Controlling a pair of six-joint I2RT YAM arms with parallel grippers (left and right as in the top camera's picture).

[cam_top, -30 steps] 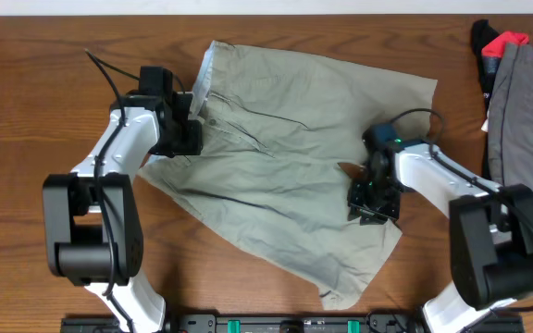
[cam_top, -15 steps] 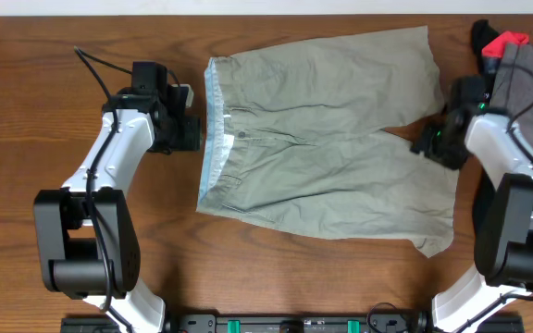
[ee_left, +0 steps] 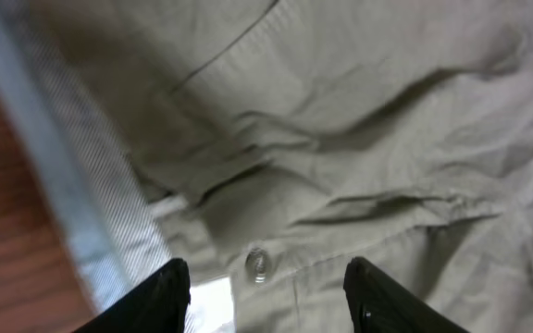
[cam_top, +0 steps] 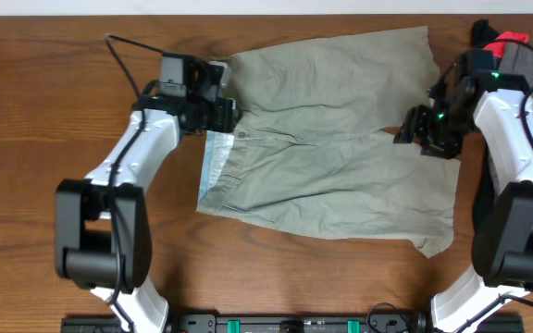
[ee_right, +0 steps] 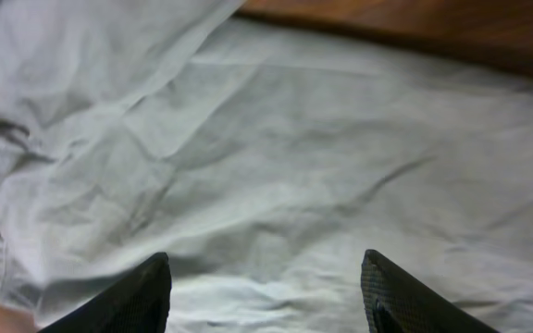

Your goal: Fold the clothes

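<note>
The khaki shorts (cam_top: 331,139) lie spread flat on the table, waistband to the left, legs to the right. The pale blue waistband lining (cam_top: 213,162) shows along the left edge. My left gripper (cam_top: 227,114) is open over the waistband near the fly; its wrist view shows the button (ee_left: 258,265) between the open fingers (ee_left: 268,294). My right gripper (cam_top: 413,129) is open above the right side, near the crotch gap between the legs. Its wrist view shows only wrinkled khaki cloth (ee_right: 276,166) between the open fingers (ee_right: 265,294).
A darker grey garment (cam_top: 526,102) lies at the right edge, with black and red cloth (cam_top: 496,42) at the top right corner. Bare wooden table (cam_top: 35,111) shows to the left and in front of the shorts.
The left gripper moved right, from beside the waistband to over it. The right gripper moved left, from the edge of the legs to over the cloth. The shorts lie as they did half a second ago.
</note>
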